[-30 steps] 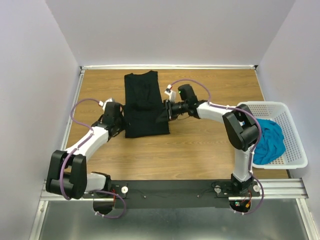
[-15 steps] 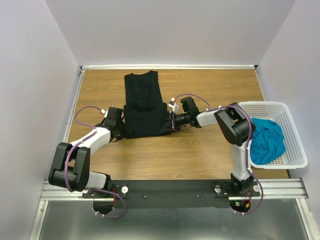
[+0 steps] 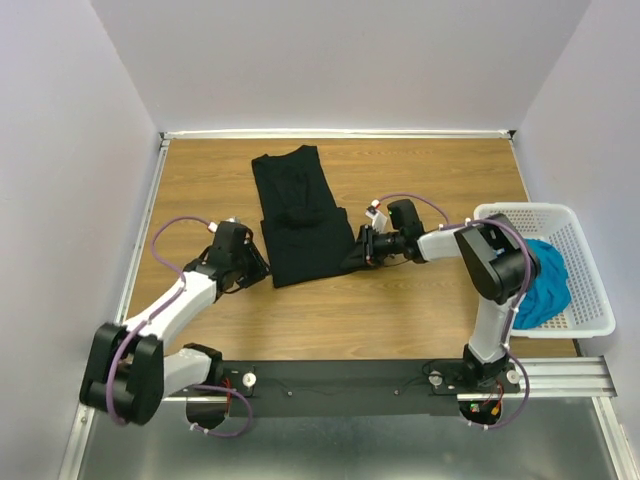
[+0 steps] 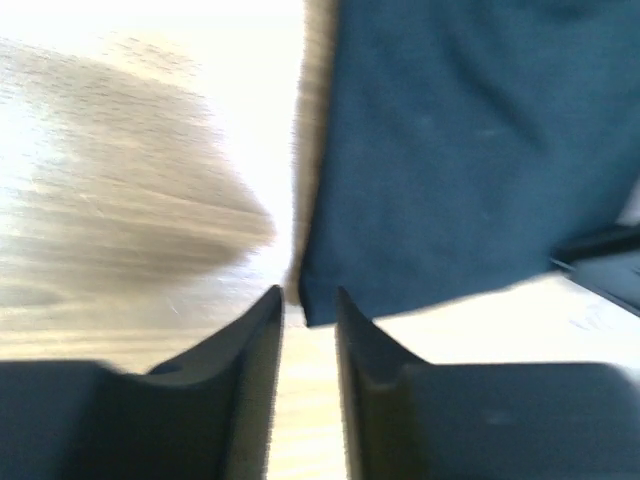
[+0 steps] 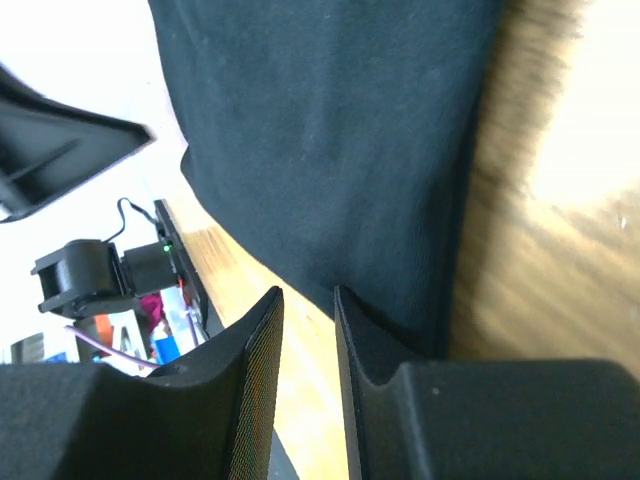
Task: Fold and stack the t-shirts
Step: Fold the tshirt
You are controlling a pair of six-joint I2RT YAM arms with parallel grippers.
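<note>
Flanking black t-shirt (image 3: 300, 222) hem | left gripper (image 4: 308, 296), right gripper (image 5: 308, 293) | narrow-gapped, pinch unclear

A black t-shirt (image 3: 300, 215) lies folded narrow; teal t-shirt (image 3: 550, 282) crumpled in basket (image 3: 540, 209).

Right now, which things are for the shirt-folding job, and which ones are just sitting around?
For the job:
black t-shirt, lying flat
teal t-shirt, bunched up

Just sitting there:
white basket, holding the teal one
wooden table, under the black one
</note>
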